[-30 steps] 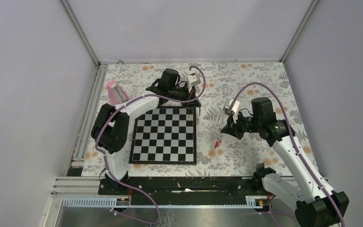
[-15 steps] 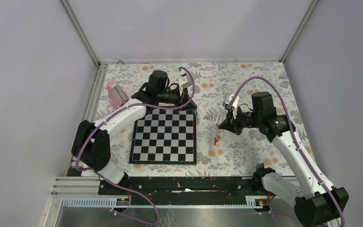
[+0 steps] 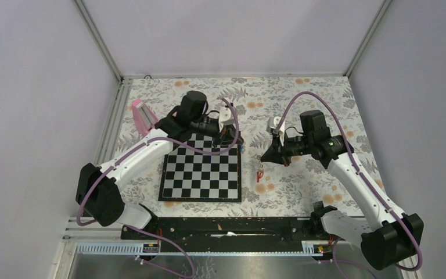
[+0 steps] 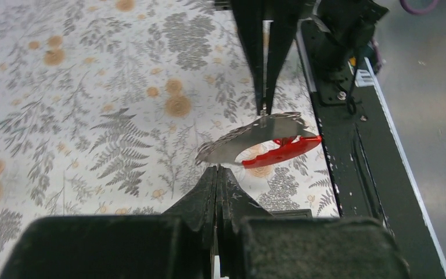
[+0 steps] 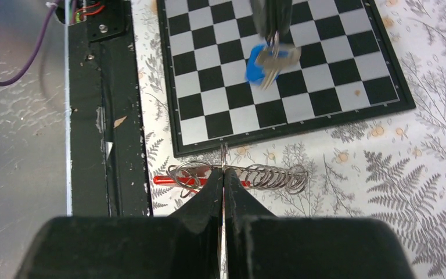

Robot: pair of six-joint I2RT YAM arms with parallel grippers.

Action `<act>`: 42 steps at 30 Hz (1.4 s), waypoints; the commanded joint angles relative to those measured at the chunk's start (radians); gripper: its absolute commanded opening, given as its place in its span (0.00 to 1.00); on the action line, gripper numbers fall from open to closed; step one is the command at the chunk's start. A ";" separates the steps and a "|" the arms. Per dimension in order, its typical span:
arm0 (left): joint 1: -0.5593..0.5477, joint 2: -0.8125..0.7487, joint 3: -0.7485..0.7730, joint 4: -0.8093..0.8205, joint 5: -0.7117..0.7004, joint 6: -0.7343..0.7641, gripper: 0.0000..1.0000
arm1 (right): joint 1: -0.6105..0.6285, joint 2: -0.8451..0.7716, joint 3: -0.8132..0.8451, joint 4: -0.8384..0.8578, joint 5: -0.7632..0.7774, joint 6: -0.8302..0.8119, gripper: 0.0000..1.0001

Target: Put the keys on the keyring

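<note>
Key [image 5: 265, 65], blue-tagged: 1, pinched in closed left tool [image 4: 218, 170] | keyring [image 4: 232, 142]: 1, clamped in closed right tool [image 5: 223, 170]

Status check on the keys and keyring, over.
Left gripper shut on blue key, over the chessboard corner. Right gripper shut on keyring, held up. Key and ring apart; nothing between them.

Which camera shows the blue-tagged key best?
The right wrist view: the blue-tagged key hangs in plain sight from the left gripper over the chessboard. The top view shows at most a speck; the left wrist view shows none of it.
</note>
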 commanded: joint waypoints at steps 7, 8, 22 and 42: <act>-0.125 -0.002 0.063 -0.208 0.022 0.378 0.00 | 0.053 0.004 -0.008 0.030 -0.134 -0.080 0.00; -0.130 -0.002 0.063 -0.215 0.017 0.393 0.00 | 0.054 0.003 -0.018 0.037 -0.139 -0.080 0.00; -0.185 0.007 0.057 -0.223 -0.037 0.475 0.00 | 0.084 0.057 -0.053 0.084 -0.196 -0.034 0.00; -0.205 0.016 0.096 -0.330 -0.009 0.617 0.00 | 0.113 0.094 -0.044 0.097 -0.175 -0.011 0.00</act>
